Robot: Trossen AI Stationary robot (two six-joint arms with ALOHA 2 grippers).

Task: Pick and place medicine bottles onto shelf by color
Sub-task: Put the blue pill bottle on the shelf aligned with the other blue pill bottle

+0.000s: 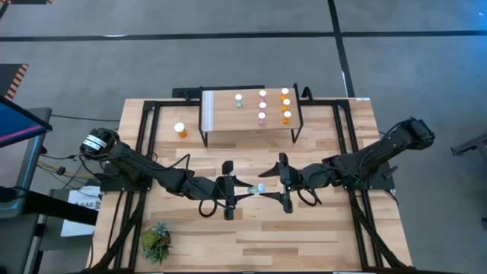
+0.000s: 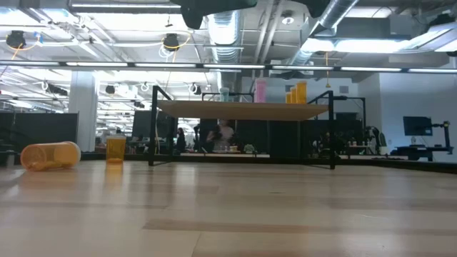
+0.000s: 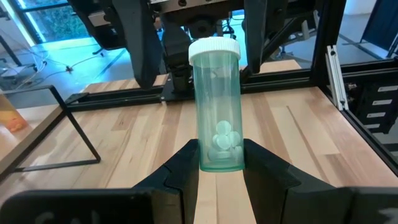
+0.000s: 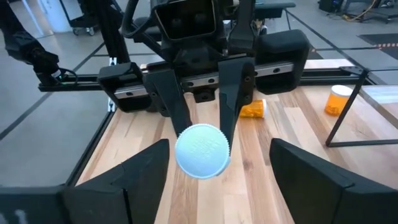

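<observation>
A teal-green medicine bottle with a white cap is held level above the table's middle by my left gripper, which is shut on it. My right gripper faces it from the right, wide open. Its fingers stand on either side of the cap without touching. The shelf stands at the far middle. It bears one teal bottle, three pink ones and three orange ones, all upright. One orange bottle stands on the table left of the shelf. Another orange bottle lies on its side. My left gripper pinches the teal bottle's bottom end between its two fingers. The fingers come level from the table's left and lie along the bottle. The bottle sticks out level toward the right, cap end away from the fingers, clear of the table.
A small green plant sits at the near left corner. Black frame rails run along the table's left and right sides. Bare wood lies near the front edge and between the grippers and the shelf.
</observation>
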